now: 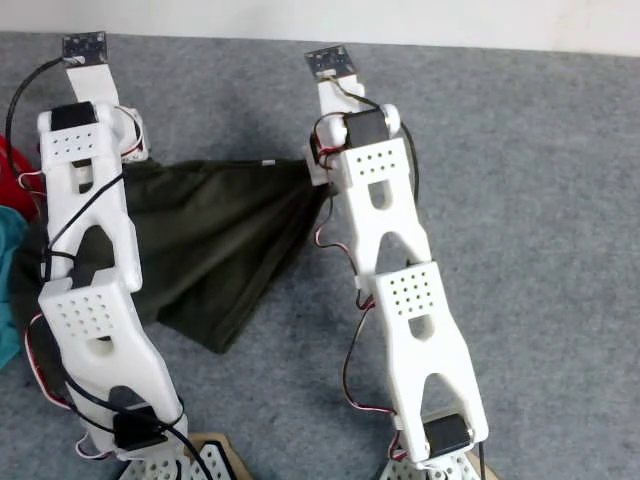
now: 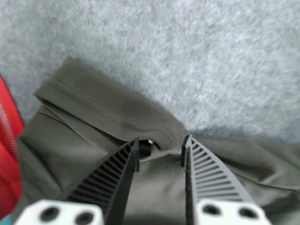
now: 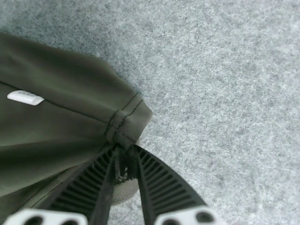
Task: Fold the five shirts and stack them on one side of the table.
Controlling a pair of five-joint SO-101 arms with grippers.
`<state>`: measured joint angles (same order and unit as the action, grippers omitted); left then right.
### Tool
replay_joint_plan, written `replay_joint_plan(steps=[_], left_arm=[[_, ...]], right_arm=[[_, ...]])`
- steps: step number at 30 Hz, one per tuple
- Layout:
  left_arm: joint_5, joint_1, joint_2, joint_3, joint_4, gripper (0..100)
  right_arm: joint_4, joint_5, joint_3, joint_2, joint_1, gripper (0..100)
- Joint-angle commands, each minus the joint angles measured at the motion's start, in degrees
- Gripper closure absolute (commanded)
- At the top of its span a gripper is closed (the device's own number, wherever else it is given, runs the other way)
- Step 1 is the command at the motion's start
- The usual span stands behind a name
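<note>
High view: the dark green shirt (image 1: 215,240) lies left of frame centre, between both arms. The right gripper (image 3: 125,157) is clamped on its seamed corner. The left gripper (image 2: 161,146) stands with jaws apart over fabric near the collar. Risk: with only one corner held, a pull would likely skew the shirt or bunch it against the red shirt (image 1: 10,165) at the left edge.
</note>
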<state>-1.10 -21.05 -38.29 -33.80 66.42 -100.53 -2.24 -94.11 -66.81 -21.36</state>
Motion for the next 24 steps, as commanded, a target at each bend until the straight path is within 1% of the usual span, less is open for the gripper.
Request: replay_joint_plan(steps=[1,4,7,12,14,16,17,19,21,24], left_arm=[[-0.2,0.8,-3.3,-0.7,-1.4,83],[-0.2,0.7,-5.9,-0.7,-5.5,83],[-0.2,0.7,-7.5,-0.7,-8.0,83],[-0.2,1.1,-7.8,-0.7,-8.7,84],[-0.2,1.5,-7.7,-0.7,-8.4,89],[-0.2,1.7,-7.6,-0.8,-8.4,97],[-0.2,1.7,-7.6,-1.8,-8.4,100],[-0.2,1.7,-7.1,-4.1,-7.1,98],[-0.2,1.8,-6.1,-6.3,-4.3,100],[-0.1,2.5,-3.6,-10.0,1.0,99]], right_arm=[[-0.2,-0.6,-7.3,1.1,0.4,99.4],[-0.2,-0.6,-7.3,0.9,0.4,99.4],[-0.2,-0.6,-7.3,0.9,0.4,99.4],[-0.2,-0.7,-7.3,0.8,0.3,99.3],[-0.2,-0.7,-7.2,0.8,0.3,99.3],[-0.2,-0.7,-7.1,0.8,0.3,99.3],[-0.2,-0.6,-7.0,0.8,0.3,99.3],[-0.3,-0.6,-7.0,0.8,0.3,99.3],[-0.4,-0.6,-7.2,1.1,0.5,99.3],[-0.3,-0.6,-7.3,2.2,0.9,99.3]])
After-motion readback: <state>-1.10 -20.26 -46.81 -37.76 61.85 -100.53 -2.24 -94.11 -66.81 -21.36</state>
